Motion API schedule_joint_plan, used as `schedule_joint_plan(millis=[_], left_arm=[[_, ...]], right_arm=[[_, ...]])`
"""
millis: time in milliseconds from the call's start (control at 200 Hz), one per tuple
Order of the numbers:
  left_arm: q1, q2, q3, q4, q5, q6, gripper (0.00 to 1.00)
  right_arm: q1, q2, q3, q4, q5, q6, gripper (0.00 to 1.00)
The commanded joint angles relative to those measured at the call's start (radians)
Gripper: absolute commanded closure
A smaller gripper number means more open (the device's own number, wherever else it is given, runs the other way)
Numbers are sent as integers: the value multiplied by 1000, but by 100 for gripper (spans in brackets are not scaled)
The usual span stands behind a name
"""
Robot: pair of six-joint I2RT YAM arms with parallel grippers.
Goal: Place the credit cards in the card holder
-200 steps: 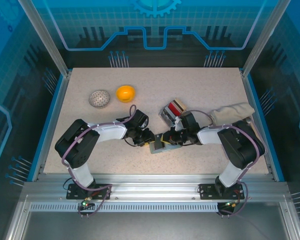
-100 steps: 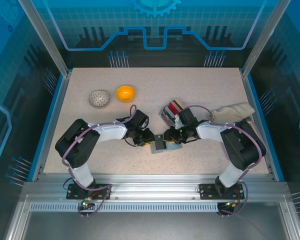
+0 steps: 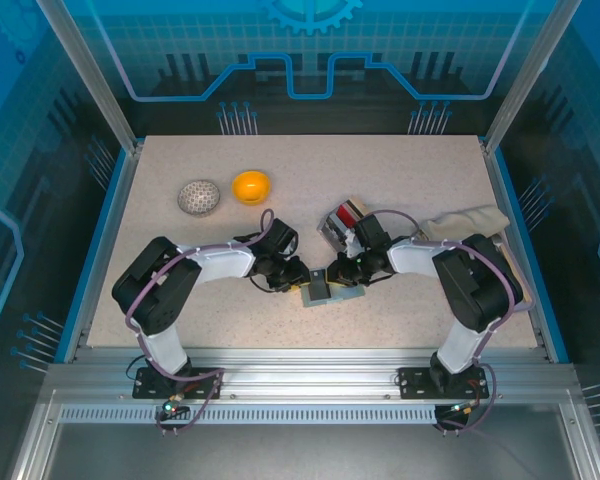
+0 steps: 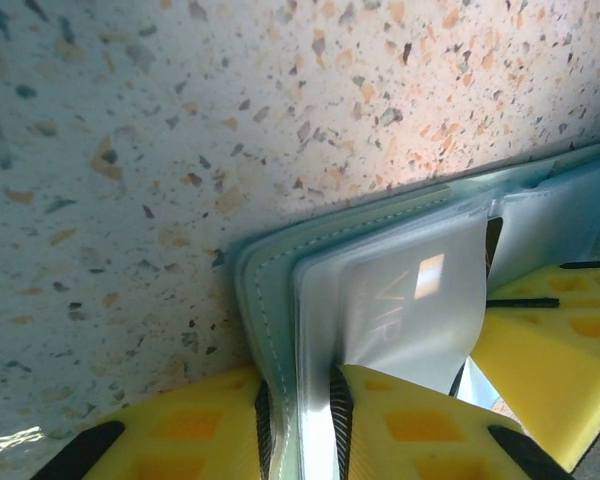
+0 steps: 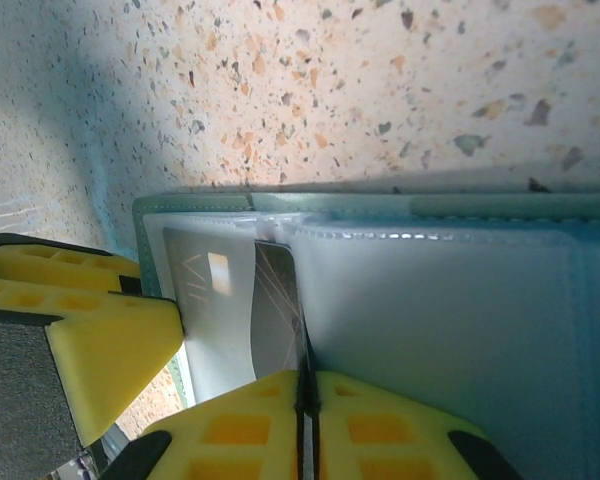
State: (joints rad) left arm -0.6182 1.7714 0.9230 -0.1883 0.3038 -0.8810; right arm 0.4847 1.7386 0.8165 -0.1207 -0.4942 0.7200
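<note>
Grey-green card holder sits clamped in the left gripper. Right gripper pinches a grey card at the holder's pocket.

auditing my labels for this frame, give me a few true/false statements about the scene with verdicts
The left end effector clamps an edge of the card holder. True.
The card holder is folded shut. False: it lies open, its clear pockets showing.
The right end effector pinches a grey card at the pockets. True.
The orange round object rests on the card holder. False: it lies apart on the table, beside a speckled ball.
</note>
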Motion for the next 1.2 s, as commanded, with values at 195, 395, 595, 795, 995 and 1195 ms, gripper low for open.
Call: schedule_joint_plan(millis=[195, 395, 595, 795, 995, 1195], left_arm=[[-8, 31, 39, 10, 32, 46, 72], [-9, 35, 54, 29, 43, 59, 69], [-9, 30, 63, 6, 25, 78, 69], [-4, -21, 62, -63, -62, 92, 65], [19, -70, 72, -88, -91, 98, 58], [44, -53, 131, -93, -74, 106, 54]], right_arm=[[23, -32, 22, 43, -114, 12, 86], [19, -22, 24, 30, -106, -4, 88], [7, -28, 13, 5, -68, -1, 84], [-73, -221, 55, -228, 41, -121, 66], [-210, -294, 203, -408, 180, -285, 51], [-290, -88, 450, -480, 303, -374, 41]])
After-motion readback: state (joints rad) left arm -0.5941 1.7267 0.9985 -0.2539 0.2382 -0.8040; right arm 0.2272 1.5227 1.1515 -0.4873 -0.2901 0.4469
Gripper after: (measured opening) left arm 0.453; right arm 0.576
